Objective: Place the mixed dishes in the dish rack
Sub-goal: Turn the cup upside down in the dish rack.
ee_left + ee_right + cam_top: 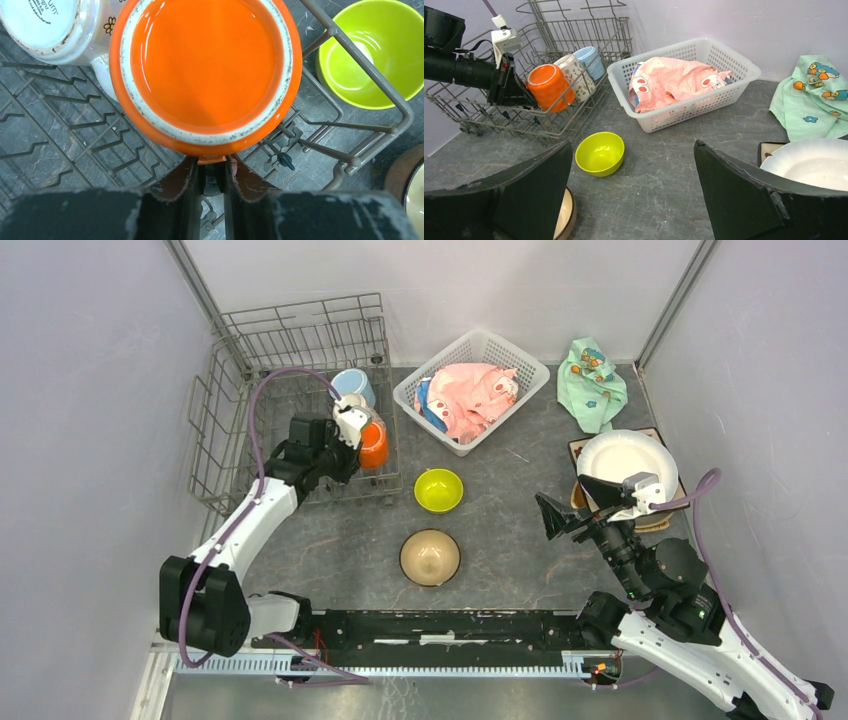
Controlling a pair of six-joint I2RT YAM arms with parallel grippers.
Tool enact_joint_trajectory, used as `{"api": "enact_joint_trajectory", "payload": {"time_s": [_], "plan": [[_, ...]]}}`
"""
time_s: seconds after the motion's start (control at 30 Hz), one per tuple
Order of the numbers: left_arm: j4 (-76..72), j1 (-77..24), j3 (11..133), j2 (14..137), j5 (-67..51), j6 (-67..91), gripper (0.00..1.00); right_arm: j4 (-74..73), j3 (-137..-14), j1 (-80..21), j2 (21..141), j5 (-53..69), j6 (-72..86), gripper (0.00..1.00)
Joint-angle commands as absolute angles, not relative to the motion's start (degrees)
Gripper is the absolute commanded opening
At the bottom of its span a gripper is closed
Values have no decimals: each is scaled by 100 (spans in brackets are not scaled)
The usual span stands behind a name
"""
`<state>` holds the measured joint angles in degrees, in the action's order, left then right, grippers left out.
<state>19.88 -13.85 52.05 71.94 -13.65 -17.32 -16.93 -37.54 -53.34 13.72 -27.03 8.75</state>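
Orange ceramic: your orange mug (205,70) is inside the dish rack (305,335), on the side facing the lime-green bowl (439,490). It is tilted, base turned up at the left wrist camera and mouth toward the wires.
Left side: your left pincer (212,167) is clenched on the mug's handle. The jaws stand narrow, with the mug body just beyond the fingertips.
Neighbours: the white patterned mug (576,72) sits right beside the orange one, and the light-blue mug (352,385) is behind that. Both are in the rack.
Step in hand: by my read, you're setting the orange mug down.
Doing it well: ease it down until the rim settles among the tines, and steer clear of the patterned mug. Let go only once it rests on its own. Then back straight out along the handle so your fingers don't drag it over.
Unclear: I can't tell whether the rim touches the wires yet.
Right side: your right pincer (572,502) is released, jaws wide, grasping nothing. It hovers beside the white plate (625,458).
Waiting on the desk (500,530): the lime-green bowl sits just outside the rack, the tan bowl (430,557) nearer the arm bases, and the white plate tops its stack.
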Motion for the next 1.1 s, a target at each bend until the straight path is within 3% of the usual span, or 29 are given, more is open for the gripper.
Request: {"api": "enact_joint_trajectory", "payload": {"time_s": [0.0, 0.23, 0.6, 0.93, 1.07], "plan": [[1594, -1369, 5273, 7350, -1686, -1487, 2, -1446, -3876, -5335, 1407, -2643, 870, 98], [1728, -1366, 5318, 7534, -1877, -1390, 2, -1433, -3850, -5333, 1345, -2633, 889, 98], [1856, -1362, 5309, 7818, -1257, -1222, 4, -1463, -3850, -5337, 1283, -2614, 906, 98], [2127, -1362, 5341, 8008, -1096, -1224, 14, -1453, -3850, -5337, 1272, -2603, 993, 98], [2259, -1362, 5204, 7874, -1050, -1203, 7, -1374, -3789, -5336, 1296, -2530, 1004, 98]]}}
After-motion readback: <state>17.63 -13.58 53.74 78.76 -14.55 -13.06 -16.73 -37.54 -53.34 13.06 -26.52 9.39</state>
